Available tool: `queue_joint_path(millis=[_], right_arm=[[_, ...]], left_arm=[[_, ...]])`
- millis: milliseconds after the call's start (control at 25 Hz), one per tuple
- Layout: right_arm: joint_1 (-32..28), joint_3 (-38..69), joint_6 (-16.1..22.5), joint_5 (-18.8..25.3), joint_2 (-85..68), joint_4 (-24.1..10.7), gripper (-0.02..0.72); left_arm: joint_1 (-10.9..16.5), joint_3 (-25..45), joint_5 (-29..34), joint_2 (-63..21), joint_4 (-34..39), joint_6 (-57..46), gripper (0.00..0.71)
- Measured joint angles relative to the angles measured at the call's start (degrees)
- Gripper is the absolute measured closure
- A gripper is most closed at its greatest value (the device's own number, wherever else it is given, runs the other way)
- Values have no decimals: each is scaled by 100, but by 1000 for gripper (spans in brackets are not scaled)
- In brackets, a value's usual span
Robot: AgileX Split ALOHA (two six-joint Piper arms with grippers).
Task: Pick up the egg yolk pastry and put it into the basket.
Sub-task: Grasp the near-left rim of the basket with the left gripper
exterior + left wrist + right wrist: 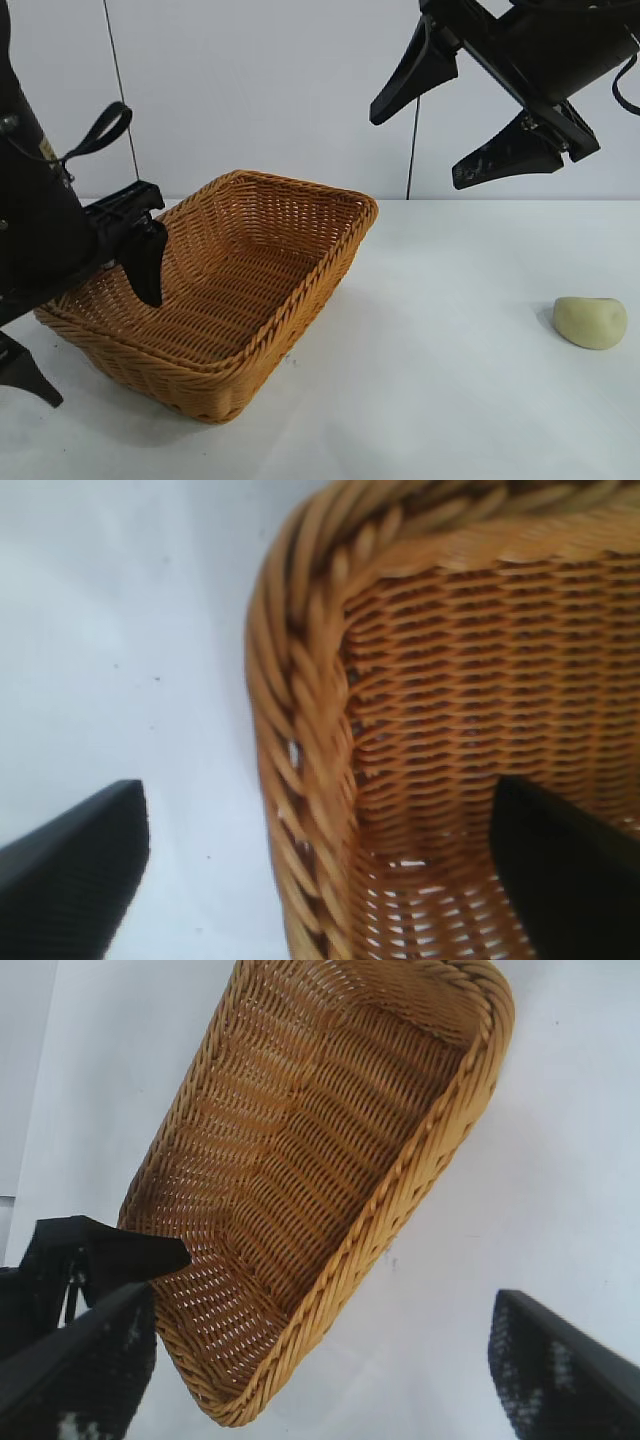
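At the far left of the exterior view the left tool [85,325] hangs low over the near left corner of the basket [300,215], released and spread wide. One black finger [145,262] dips inside the basket against its left wall, and the other shows at the lower left edge of the frame, outside the rim. The left wrist view shows the same: the braided rim of the basket [300,730] passes between the two fingers, one over the white worktop [120,630] and one over the woven floor.

The orange-brown basket sits left of centre on the worktop [450,400], empty.

In the upper right of the exterior view the right tool [455,125] hangs high above the worktop, tilted downward, its fingers wide apart and holding nothing.

The egg yolk pastry [591,322] lies at the lower right edge on the worktop, well apart from the basket and from both tools.
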Motion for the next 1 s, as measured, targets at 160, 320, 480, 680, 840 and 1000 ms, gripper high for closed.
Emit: queue_joint_path(millis=[160,320,480,680,840,1000], right_arm=[[0,0,0,0,0,-12,57],[0,0,0,5,0,-12,57],[0,0,0,16,0,-12,57],[0,0,0,56,0,-17,57],[0,0,0,63,0,-17,57],[0,0,0,83,0,-29,57]], left_arm=[[0,0,-89,101,0,0,46],[0,0,-91,193,-7,0,58],[0,0,-99,193,-7,0,144],[0,0,1,193,-13,0,266],[0,0,154,193,-13,0,397],[0,0,157,193,-13,0,534]])
